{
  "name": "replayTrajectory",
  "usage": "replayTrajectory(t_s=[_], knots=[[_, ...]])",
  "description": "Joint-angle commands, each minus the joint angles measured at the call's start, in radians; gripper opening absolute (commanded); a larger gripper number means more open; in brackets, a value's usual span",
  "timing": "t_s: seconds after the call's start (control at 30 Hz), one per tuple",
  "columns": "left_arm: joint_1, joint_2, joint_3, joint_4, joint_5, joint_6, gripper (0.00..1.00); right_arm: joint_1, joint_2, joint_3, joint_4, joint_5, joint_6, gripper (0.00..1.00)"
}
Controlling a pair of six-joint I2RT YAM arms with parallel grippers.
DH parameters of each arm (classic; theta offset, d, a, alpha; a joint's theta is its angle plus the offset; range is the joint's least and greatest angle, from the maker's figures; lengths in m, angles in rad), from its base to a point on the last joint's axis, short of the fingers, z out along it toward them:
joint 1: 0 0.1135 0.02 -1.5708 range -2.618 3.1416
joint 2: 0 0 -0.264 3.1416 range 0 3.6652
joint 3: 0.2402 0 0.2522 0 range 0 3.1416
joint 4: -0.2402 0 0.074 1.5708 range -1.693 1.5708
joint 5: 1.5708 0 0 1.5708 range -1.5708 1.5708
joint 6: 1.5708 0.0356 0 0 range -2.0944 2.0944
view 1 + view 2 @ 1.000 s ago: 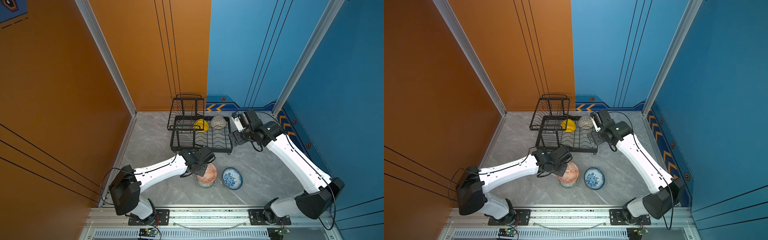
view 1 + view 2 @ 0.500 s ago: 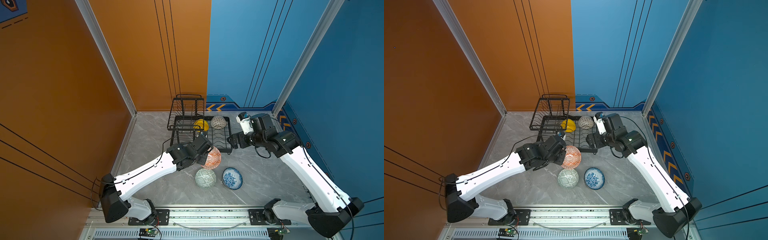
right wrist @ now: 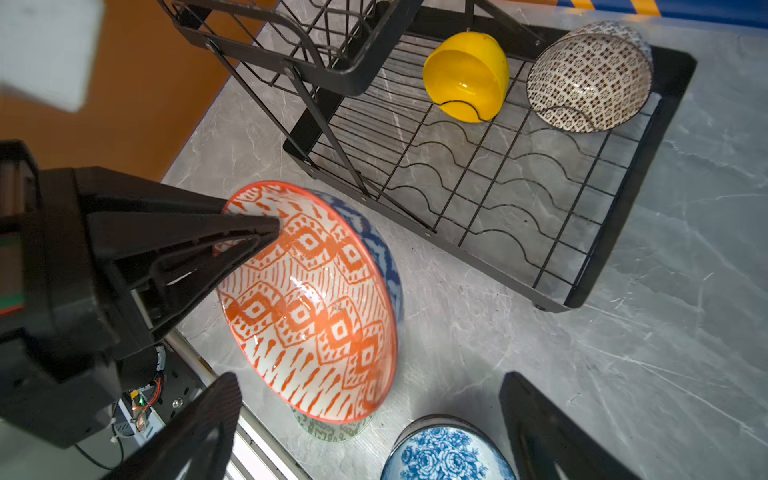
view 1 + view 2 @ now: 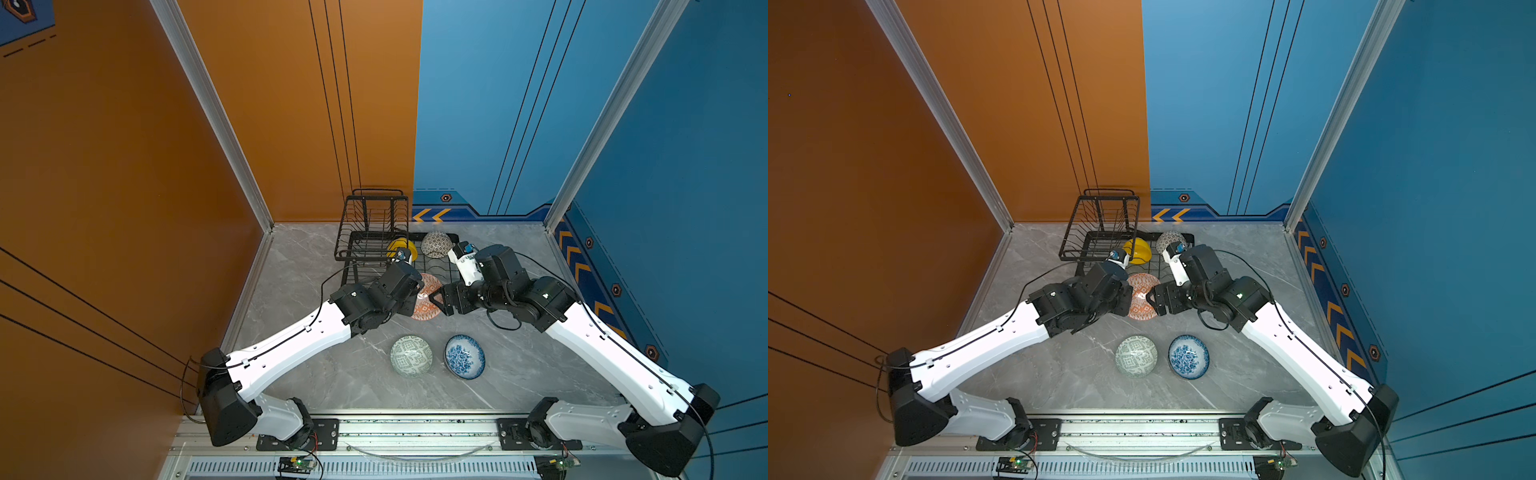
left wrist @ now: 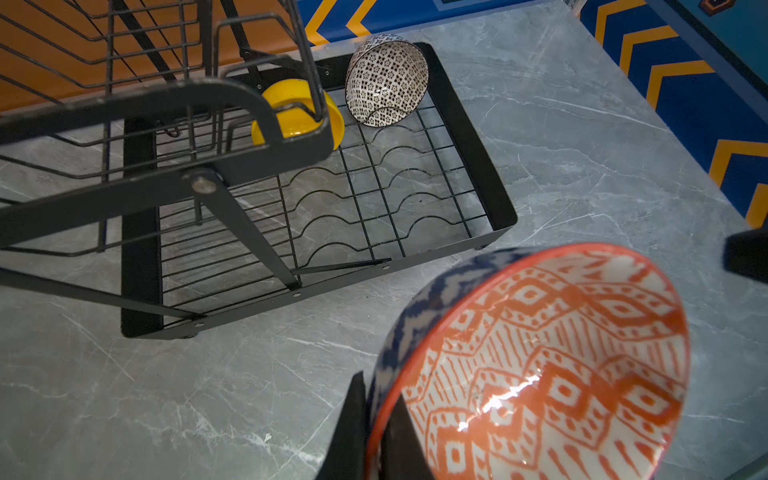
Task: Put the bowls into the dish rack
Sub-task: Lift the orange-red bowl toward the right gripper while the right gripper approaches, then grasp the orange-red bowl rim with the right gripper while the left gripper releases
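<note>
Grey marble worktop [image 4: 357, 386]. Left tool [image 3: 253, 237] clamped on rim of orange-white bowl [image 4: 428, 309], held tilted before dish rack [image 4: 365, 232]. Right tool [image 4: 439, 300] jaws wide apart, empty, beside it. Yellow bowl [image 4: 405, 247], dark-patterned bowl [image 4: 436, 244] in rack; green bowl [image 4: 411, 356], blue-floral bowl [image 4: 464, 356] on worktop.

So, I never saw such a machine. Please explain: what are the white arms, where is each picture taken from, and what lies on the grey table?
These are two white robot arms, each ending in a two-fingered gripper. Two pictures look down from overhead; two come from wrist cameras. On the grey table stands a black wire dish rack, with a yellow bowl and a dark-patterned bowl on edge in its tray. A pale green patterned bowl and a blue floral bowl sit in front. The left gripper pinches the rim of the lifted orange-white bowl; the right gripper is open beside it.
</note>
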Motion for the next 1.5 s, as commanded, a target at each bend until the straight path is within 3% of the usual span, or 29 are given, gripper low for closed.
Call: replayTrajectory(t_s=[0.0,0.27,0.4,0.63,0.8,0.87,1.03,1.07,1.27,1.47], knots=[[0.022,-0.020,0.036,0.072,0.057,0.018,0.00,0.032,0.023,-0.016,0.088,0.069,0.055,0.90],[0.043,-0.014,0.037,0.076,0.121,0.041,0.00,0.034,0.104,0.013,0.138,0.139,0.066,0.50],[0.058,-0.026,0.028,0.077,0.135,0.039,0.00,0.034,0.136,0.025,0.136,0.155,0.065,0.40],[0.095,-0.062,0.006,0.076,0.168,0.044,0.00,0.034,0.184,0.073,0.138,0.162,0.049,0.01],[0.139,-0.077,-0.026,0.055,0.193,0.056,0.00,0.031,0.195,0.094,0.139,0.175,0.017,0.00],[0.154,-0.086,-0.027,0.042,0.200,0.069,0.11,0.019,0.200,0.102,0.138,0.171,0.002,0.00],[0.191,-0.087,0.001,-0.025,0.240,0.124,0.93,-0.039,0.208,0.124,0.132,0.146,-0.076,0.00],[0.199,-0.082,0.010,-0.040,0.251,0.135,0.98,-0.049,0.208,0.127,0.129,0.148,-0.099,0.00],[0.232,-0.066,0.053,-0.104,0.278,0.181,0.98,-0.094,0.199,0.103,0.132,0.163,-0.377,0.00],[0.261,-0.049,0.069,-0.120,0.302,0.192,0.98,-0.113,0.188,0.046,0.246,0.227,-0.614,0.00]])
